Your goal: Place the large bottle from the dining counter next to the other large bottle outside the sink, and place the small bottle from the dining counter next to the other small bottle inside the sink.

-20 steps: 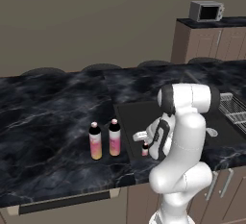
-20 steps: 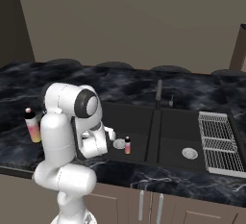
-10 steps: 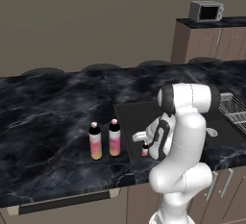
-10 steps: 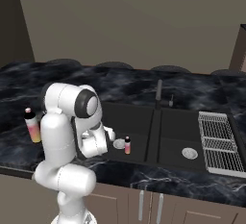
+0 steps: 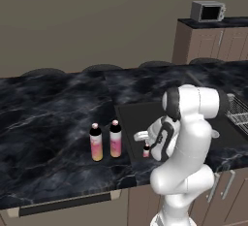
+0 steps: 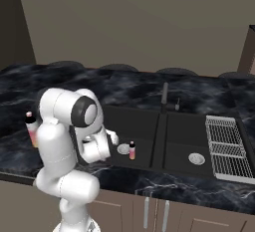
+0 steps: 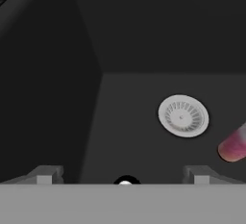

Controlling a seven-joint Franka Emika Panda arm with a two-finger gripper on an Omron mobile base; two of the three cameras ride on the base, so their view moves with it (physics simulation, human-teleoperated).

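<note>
Black marble-wise, seeing two big bottles [image 5: 115,138] standing side by side on the counter [image 5: 43,123] just left of the sink [image 6: 149,121], so calling that half done. Spotting a small bottle [image 6: 132,150] standing in the left basin by the drain [image 7: 183,116]. Keeping an eye on the gripper [image 7: 122,177]: spread wide, pinching nothing, hovering over a dark cap [image 7: 125,182], probably the second small bottle. Guessing only backing out left.

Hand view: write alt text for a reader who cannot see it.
Looking down into a dark sink basin, the open gripper hangs over its floor with a small dark bottle cap between the fingertips. A round white drain strainer sits ahead, and a pink bottle enters from the right edge.
</note>
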